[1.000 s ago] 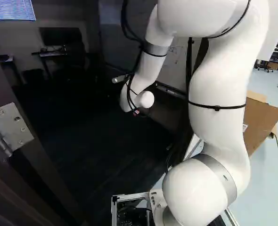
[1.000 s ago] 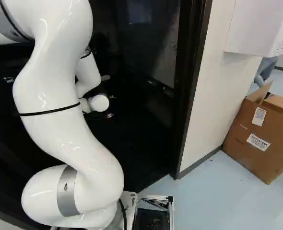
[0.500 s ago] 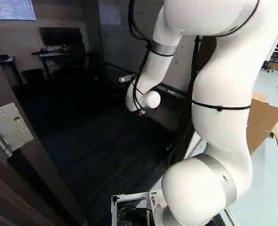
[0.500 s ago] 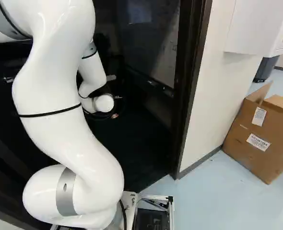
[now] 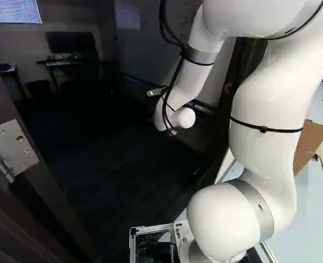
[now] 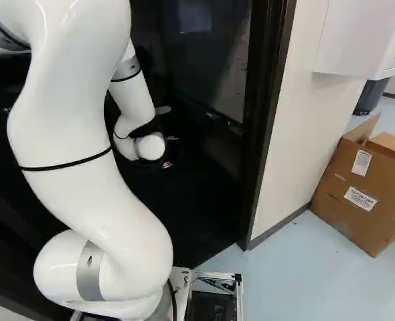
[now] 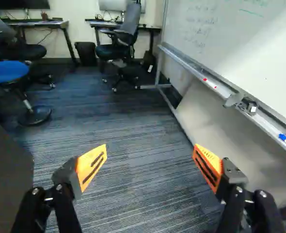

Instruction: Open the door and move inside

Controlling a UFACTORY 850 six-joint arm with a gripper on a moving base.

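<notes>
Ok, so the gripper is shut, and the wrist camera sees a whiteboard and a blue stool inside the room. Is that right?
Not quite: the gripper is open, not shut. The wrist view shows its orange pads standing wide apart with nothing gripped between them. The whiteboard and the blue stool are there, as you say.

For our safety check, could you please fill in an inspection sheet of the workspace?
Surface: striped carpet inside, pale floor outside.
Job's things: doorway open, bounded by dark frame; metal hinge visible; door handle not seen.
Clutter: open-flapped cardboard box near the wall, outside.
Gripper: open, nothing between its fingers.
Cables: black, looping beside the arm's upper part.
Surroundings: whiteboard, blue stool, desks, chairs.
</notes>
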